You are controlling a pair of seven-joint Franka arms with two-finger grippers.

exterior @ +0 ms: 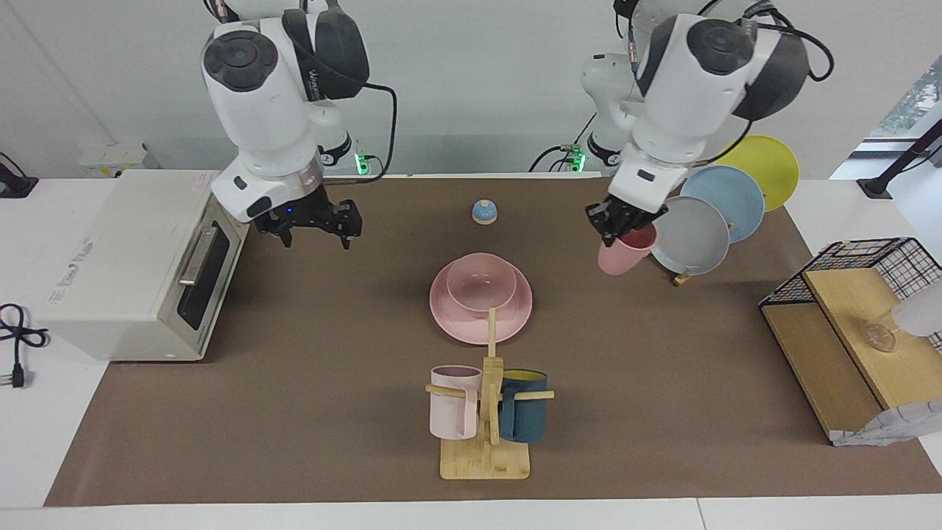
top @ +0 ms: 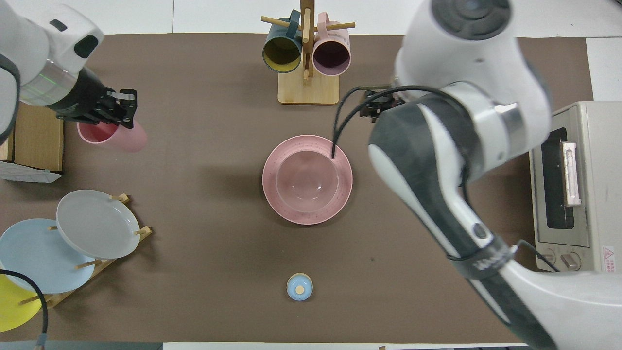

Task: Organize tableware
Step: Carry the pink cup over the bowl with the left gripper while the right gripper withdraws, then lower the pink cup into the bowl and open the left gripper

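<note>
Left gripper (exterior: 617, 225), raised beside the plate rack (exterior: 705, 221), is clamped on the pink cup (exterior: 624, 252). Right gripper (exterior: 315, 224), fingers apart, hangs near the toaster oven (exterior: 140, 258). Bowl (exterior: 481, 285) sits on plate (exterior: 452, 320). No readable writing.

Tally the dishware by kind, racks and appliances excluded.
Plates: 4: pink plate, grey plate, light blue plate, yellow plate
Bowls: 1: pink bowl
Tumblers: 1: pink cup, held by left gripper
Mugs: 2: pale pink mug, teal mug
Total: 8

Salmon-pink plate (exterior: 471, 330), bowl (exterior: 481, 285), cup (exterior: 622, 254); brown mat (exterior: 309, 397).
</note>
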